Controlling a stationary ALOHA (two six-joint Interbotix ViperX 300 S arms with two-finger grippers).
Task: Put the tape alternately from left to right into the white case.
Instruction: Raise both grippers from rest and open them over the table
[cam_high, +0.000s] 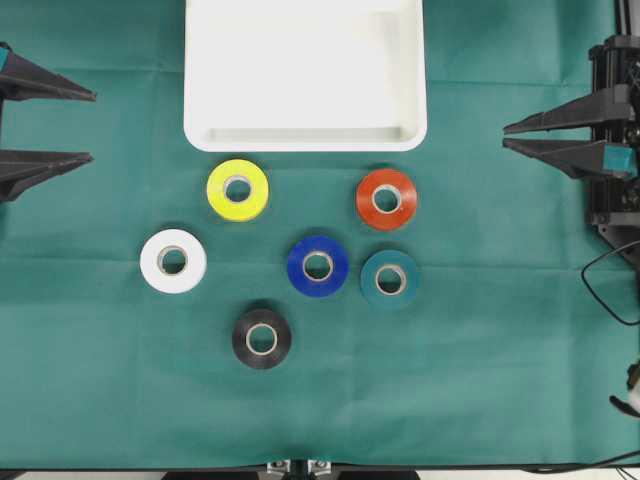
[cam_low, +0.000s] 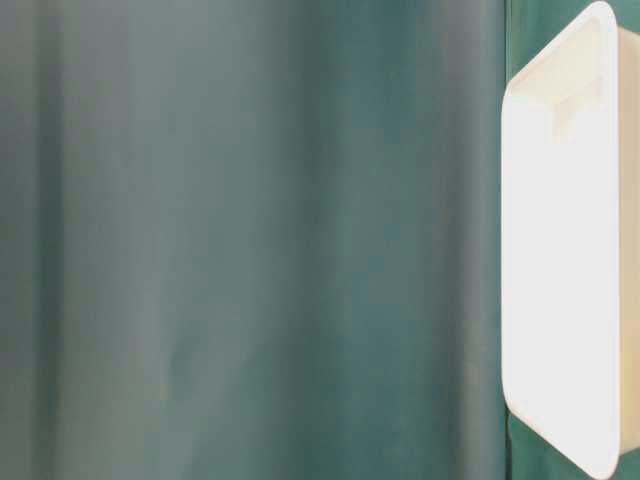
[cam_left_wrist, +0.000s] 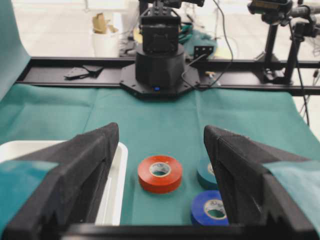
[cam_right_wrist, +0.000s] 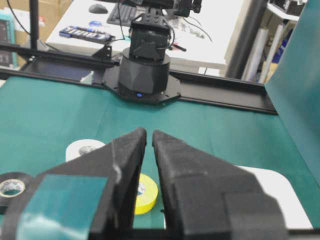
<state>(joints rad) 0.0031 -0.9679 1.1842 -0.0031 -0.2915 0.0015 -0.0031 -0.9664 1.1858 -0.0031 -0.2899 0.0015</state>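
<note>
Left gripper (cam_high: 93, 127) sits at the left edge of the overhead view, fingers parted with clear cloth between them, holding nothing. Right gripper (cam_high: 504, 136) sits at the right edge, fingers drawn nearly together with only a thin slit showing in its wrist view, clamped on nothing. Both point inward across the green cloth (cam_high: 100, 380), well apart from every roll.

Case (cam_high: 305, 135) lies between the two grippers, toward the top of the overhead view, no roll in it. From the left wrist camera, its corner rim (cam_left_wrist: 117, 180) shows just past the left finger.

All six rolls lie flat on the cloth, cores up, below the case in the overhead view:
- Yellow roll (cam_high: 237, 189): just below the case's lower left corner, the roll nearest the case on the left gripper's side.
- White roll (cam_high: 173, 261): nearest of all to the left gripper, lower than it.
- Black roll (cam_high: 262, 338): lowest, farthest from both grippers.
- Blue roll (cam_high: 318, 265): central, touching or almost touching the teal roll (cam_high: 390, 278); cannot tell which.
- Red roll (cam_high: 387, 198): below the case's lower right corner, nearest the right gripper along with teal.

Left wrist view: red seen between the fingers, blue and teal partly hidden behind the right finger. Right wrist view: yellow directly under the closed fingertips' line, white and black off to the left.

Table-level view: blurred cloth, case at its right edge only.
</note>
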